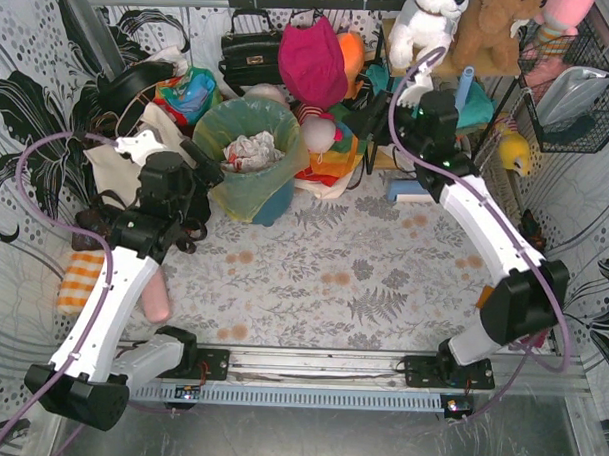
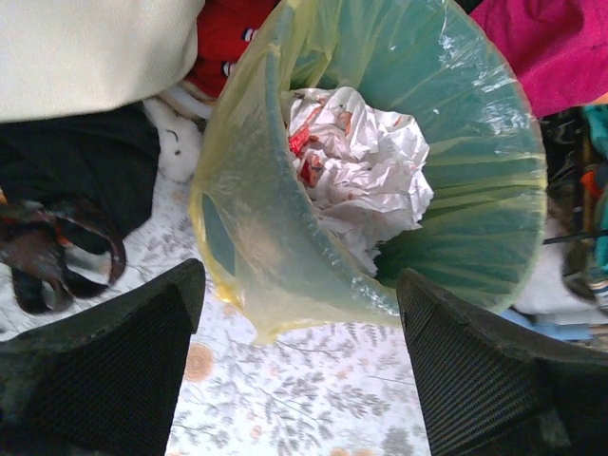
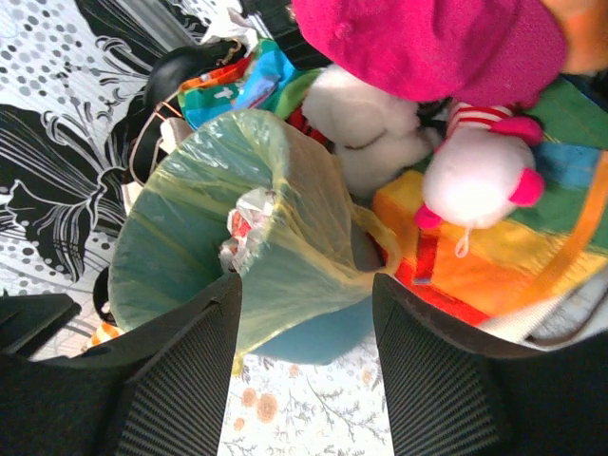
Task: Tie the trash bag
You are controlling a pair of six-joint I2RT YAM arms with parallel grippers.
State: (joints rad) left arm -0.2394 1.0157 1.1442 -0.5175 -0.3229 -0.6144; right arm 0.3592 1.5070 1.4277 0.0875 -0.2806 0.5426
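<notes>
The trash bag [image 1: 238, 181] is thin yellow-green plastic lining a round teal bin [image 1: 275, 202] at the back centre, with crumpled white paper [image 1: 249, 149] inside. Its rim hangs over the bin's edge in the left wrist view [image 2: 256, 247] and the right wrist view [image 3: 304, 237]. My left gripper [image 1: 201, 189] is open and empty, just left of the bag, the bag's draped edge a little beyond its fingertips [image 2: 123, 323]. My right gripper [image 1: 380, 119] is open and empty, to the right of the bin, apart from the bag.
A cream tote bag [image 1: 122, 167] and dark straps lie behind the left arm. A magenta bag [image 1: 312, 58], a white plush with pink parts [image 3: 480, 176], colourful cloth [image 1: 332, 159] and a black handbag [image 1: 249, 51] crowd behind the bin. Floral tablecloth [image 1: 333, 279] covers the front.
</notes>
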